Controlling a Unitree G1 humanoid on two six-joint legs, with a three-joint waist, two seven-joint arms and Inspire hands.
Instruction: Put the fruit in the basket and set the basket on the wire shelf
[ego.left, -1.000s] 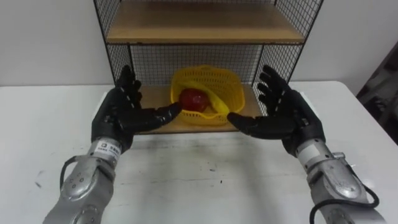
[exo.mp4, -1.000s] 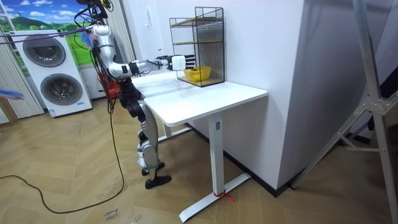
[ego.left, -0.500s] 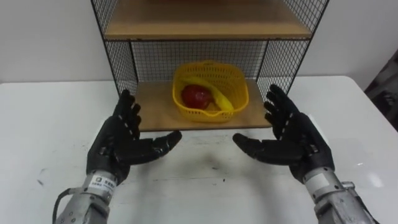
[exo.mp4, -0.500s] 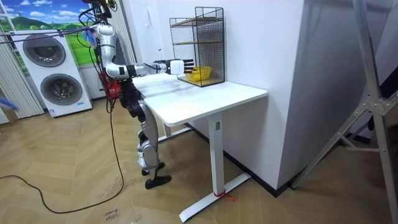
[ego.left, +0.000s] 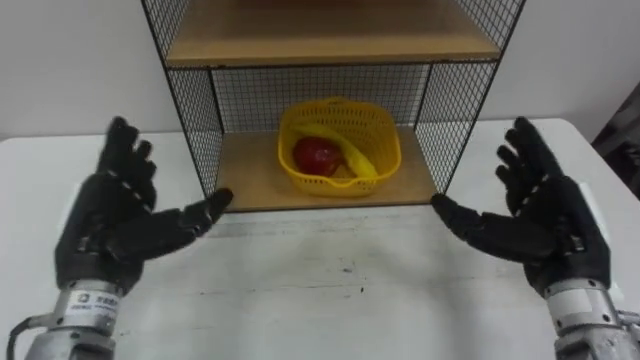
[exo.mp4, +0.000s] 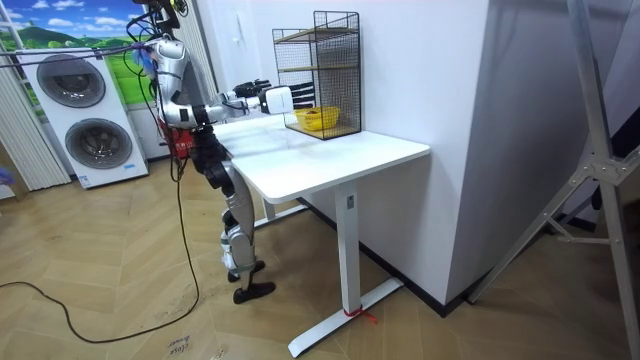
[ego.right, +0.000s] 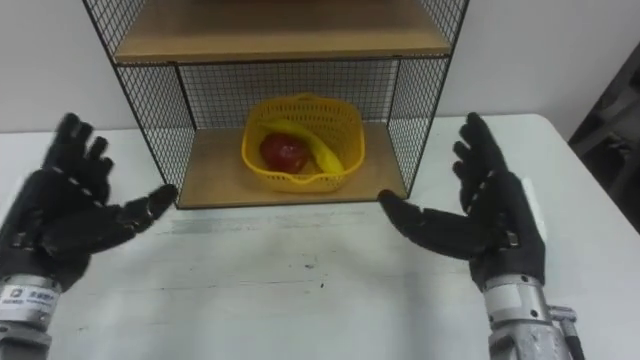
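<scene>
The yellow basket (ego.left: 339, 140) sits on the lower board of the wire shelf (ego.left: 250, 185), towards its back, with the red apple (ego.left: 316, 156) and the banana (ego.left: 357, 162) inside it. By that, both parts of the task look done, and the step in hand is getting the hands clear. To do it well, each hand should stay outside the shelf's front posts and off the mesh, so nothing nudges the shelf or basket. The left hand (ego.left: 105, 225) hovers over the desk (ego.left: 330, 295) just left of the shelf's front corner, and the right hand (ego.left: 550, 225) just right of the other corner. Both are spread and empty, palms inward, thumbs pointing at the shelf.
</scene>
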